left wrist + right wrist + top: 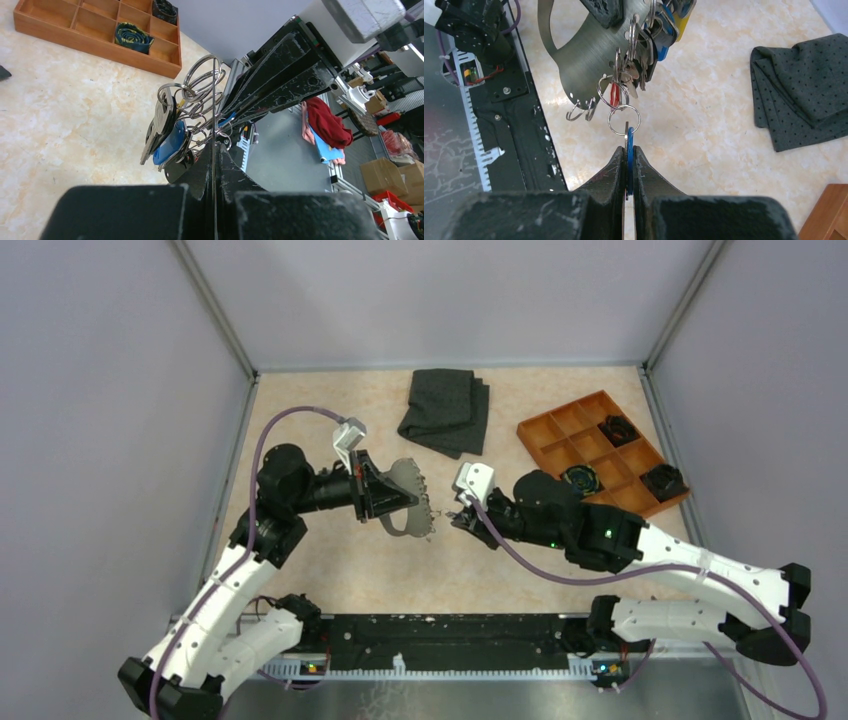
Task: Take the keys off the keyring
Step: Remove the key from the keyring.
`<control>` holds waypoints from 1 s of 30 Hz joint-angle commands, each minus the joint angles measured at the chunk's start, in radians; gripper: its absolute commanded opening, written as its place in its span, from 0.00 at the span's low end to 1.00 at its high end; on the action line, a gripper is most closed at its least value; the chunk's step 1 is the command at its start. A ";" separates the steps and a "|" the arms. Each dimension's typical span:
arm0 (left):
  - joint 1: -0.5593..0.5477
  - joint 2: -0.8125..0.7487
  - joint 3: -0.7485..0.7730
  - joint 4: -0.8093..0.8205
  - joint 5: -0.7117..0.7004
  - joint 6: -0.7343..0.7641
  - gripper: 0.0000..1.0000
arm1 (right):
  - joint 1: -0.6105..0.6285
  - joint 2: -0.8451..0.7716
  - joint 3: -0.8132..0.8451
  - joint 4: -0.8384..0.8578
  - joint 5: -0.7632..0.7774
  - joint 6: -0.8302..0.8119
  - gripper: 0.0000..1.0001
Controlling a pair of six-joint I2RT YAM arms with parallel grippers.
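Right gripper is pressed together on a blue key, pinching its flat head edge-on. That key hangs from a small ring at 12 o'clock of the fingertips, and the ring is hooked through the edge of the keyring. The left gripper is clamped tight on the keyring, holding it up off the table near mid-scene. The other keys bunch at 1 o'clock.

So I'd say this is the pull-one-off step, with blue not free yet. Next move probably needs a steady tug or twist away from the keyring while the left holds firm, and the ring may snag.

Further out, there's a cloth at 2 o'clock and a tray at 4 o'clock. No brands or readable writing anywhere I can see.
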 commanded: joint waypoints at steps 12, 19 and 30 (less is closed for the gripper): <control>0.008 0.060 -0.055 0.066 -0.064 -0.008 0.06 | 0.007 0.085 0.197 -0.168 0.106 0.025 0.00; 0.008 0.086 -0.080 0.084 -0.075 -0.002 0.10 | 0.007 0.124 0.242 -0.228 0.124 0.025 0.00; 0.008 0.099 -0.118 0.009 -0.116 0.093 0.45 | 0.007 0.139 0.277 -0.271 0.148 0.021 0.00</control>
